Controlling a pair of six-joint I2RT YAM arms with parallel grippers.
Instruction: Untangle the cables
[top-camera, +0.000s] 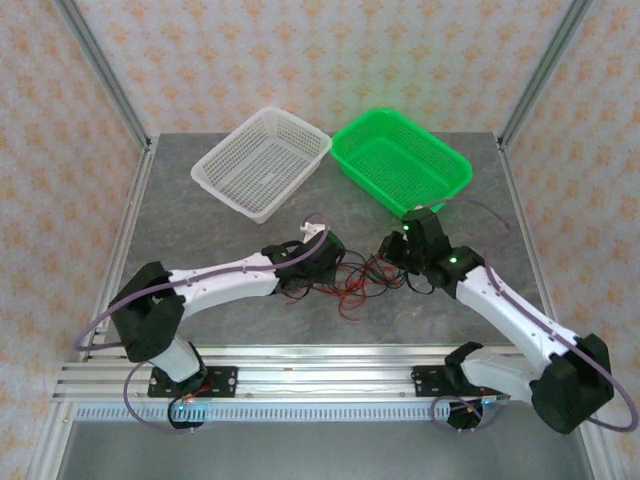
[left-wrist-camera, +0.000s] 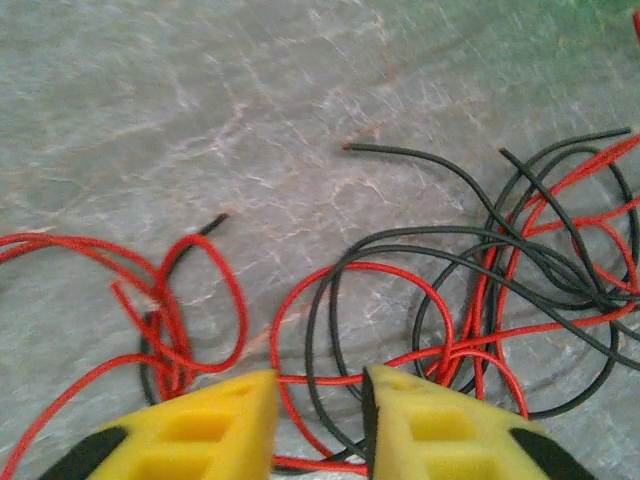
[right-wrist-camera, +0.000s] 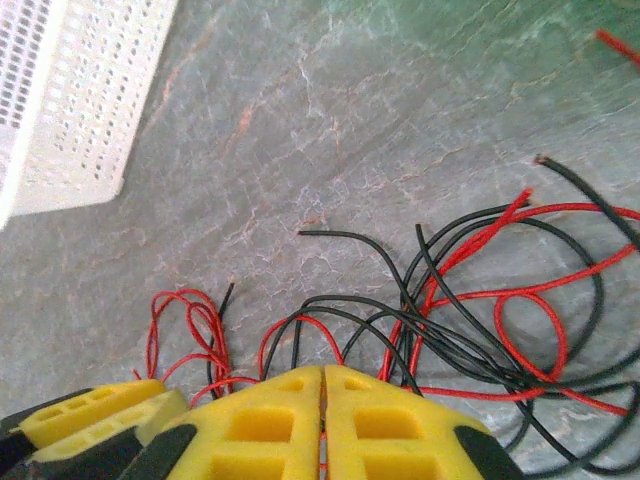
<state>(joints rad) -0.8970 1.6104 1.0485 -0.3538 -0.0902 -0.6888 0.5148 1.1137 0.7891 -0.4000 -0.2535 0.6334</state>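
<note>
Upper centre of the top view: a white perforated rectangular plastic basket (top-camera: 228, 198), set at an angle. Just right of it, corner to corner, a bright green perforated plastic basket (top-camera: 441, 193). Under both, a grey marbled tabletop (top-camera: 200, 240). Along the bottom, a ribbed aluminium rail (top-camera: 320, 365). Slanting up from the far corners, aluminium posts (top-camera: 100, 70). Behind, pale wallpaper with an orange floral pattern (top-camera: 300, 50). Upper left of the right wrist view, the white basket's corner (right-wrist-camera: 70, 110).

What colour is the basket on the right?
The right basket is bright green; top external view shows it best.
</note>
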